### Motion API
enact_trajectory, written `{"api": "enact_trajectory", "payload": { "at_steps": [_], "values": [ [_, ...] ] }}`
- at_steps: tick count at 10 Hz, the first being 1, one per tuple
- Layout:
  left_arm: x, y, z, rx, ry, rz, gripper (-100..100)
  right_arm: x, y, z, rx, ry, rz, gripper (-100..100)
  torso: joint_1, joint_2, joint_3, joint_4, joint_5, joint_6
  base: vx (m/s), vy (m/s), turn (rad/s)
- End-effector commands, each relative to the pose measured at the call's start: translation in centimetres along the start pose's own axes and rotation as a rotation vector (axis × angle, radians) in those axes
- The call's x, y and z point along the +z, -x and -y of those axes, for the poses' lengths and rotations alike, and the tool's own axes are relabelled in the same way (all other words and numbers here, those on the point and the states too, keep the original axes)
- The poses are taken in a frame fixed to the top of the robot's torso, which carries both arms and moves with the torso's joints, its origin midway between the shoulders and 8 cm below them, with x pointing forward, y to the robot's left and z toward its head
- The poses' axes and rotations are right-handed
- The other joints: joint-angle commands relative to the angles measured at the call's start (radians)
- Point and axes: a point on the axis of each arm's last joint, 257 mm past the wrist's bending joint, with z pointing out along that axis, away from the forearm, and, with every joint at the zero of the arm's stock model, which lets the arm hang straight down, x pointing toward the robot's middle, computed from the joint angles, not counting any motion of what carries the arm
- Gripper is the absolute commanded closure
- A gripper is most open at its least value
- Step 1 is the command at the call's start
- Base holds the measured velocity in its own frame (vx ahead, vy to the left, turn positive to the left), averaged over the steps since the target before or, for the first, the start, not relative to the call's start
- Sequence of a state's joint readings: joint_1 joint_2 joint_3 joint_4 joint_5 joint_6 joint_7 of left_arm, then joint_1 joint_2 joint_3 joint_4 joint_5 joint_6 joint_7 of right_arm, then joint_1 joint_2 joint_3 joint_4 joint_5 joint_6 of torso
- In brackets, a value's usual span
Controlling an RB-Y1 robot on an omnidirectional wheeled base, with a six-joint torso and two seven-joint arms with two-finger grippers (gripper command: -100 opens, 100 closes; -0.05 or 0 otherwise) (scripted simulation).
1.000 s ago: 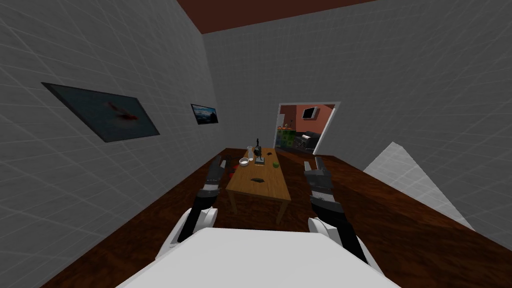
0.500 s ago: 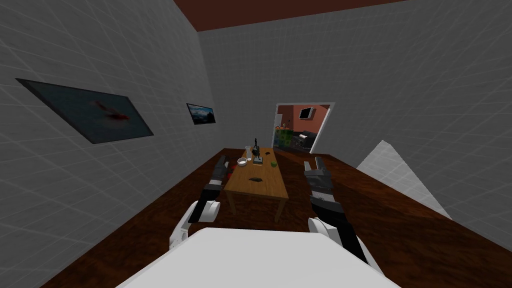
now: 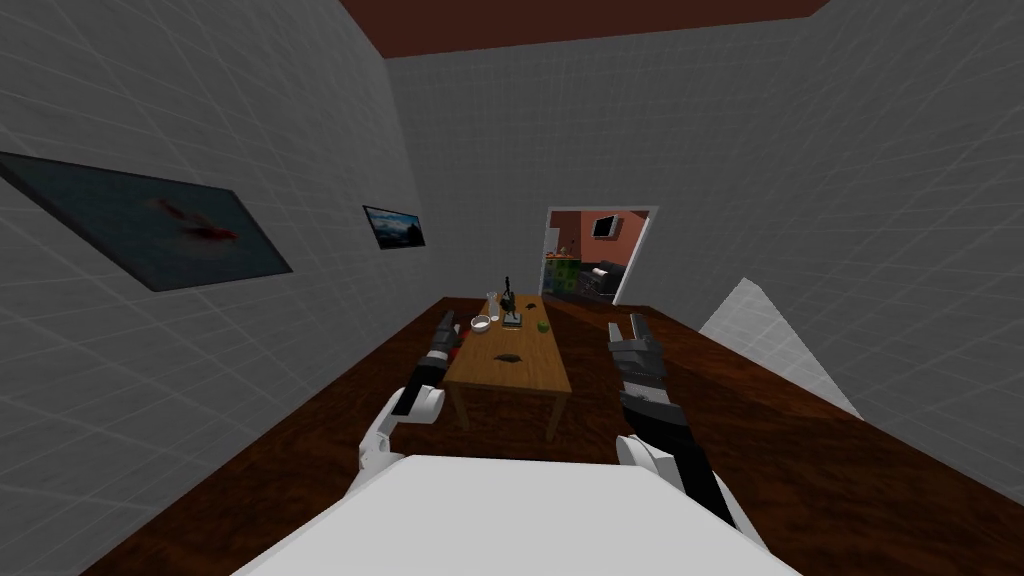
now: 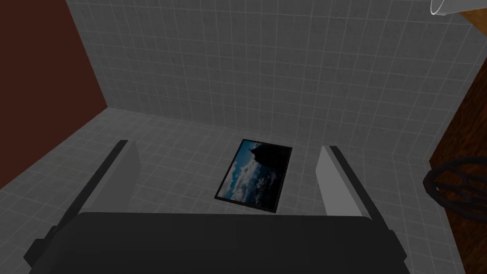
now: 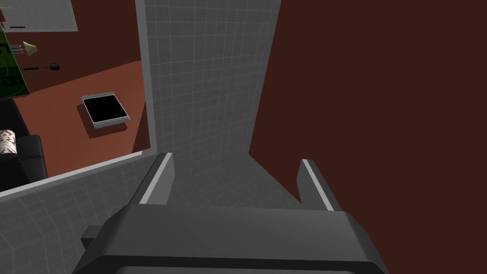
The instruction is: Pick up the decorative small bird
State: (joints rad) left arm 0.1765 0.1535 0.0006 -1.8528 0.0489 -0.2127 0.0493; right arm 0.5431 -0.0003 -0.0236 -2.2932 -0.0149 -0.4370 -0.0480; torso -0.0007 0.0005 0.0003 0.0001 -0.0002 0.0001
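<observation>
Left gripper: fingers spread wide. Right gripper: fingers likewise spread. Bird: small, dark, low shape; detail too small to tell. Lies near the front end of the wooden table, nearer me than the white bowl; between both grippers in the head view, apart from each.
</observation>
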Motion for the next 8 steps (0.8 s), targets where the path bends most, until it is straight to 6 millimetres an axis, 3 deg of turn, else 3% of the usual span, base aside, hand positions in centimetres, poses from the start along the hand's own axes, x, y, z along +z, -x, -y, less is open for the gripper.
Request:
{"api": "enact_trajectory", "payload": {
  "at_steps": [1, 5, 6, 8],
  "values": [
    [0.5, 0.1, -1.1, -0.01, 0.027, 0.003, -100, 0.0, 0.0, 0.0, 0.0, 0.0, 0.0, 0, 0.0, 0.0, 0.0, 0.0, 0.0, 0.0, -0.006, -0.007, -0.032],
    [2.7, 0.4, -5.7, -0.068, 0.154, 0.014, -100, 0.0, 0.0, 0.0, 0.0, 0.0, 0.0, 0, 0.0, 0.0, 0.0, 0.0, 0.0, 0.0, -0.01, -0.016, -0.063],
    [2.7, 0.4, -5.8, -0.068, 0.157, 0.014, -100, 0.0, 0.0, 0.0, 0.0, 0.0, 0.0, 0, 0.0, 0.0, 0.0, 0.0, 0.0, 0.0, -0.005, -0.013, -0.029],
    [4.0, 0.3, -8.0, -0.107, 0.226, 0.017, -100, 0.0, 0.0, 0.0, 0.0, 0.0, 0.0, 0, -0.001, 0.0, 0.0, 0.0, 0.0, 0.0, -0.005, -0.027, -0.075]
  ]
}}
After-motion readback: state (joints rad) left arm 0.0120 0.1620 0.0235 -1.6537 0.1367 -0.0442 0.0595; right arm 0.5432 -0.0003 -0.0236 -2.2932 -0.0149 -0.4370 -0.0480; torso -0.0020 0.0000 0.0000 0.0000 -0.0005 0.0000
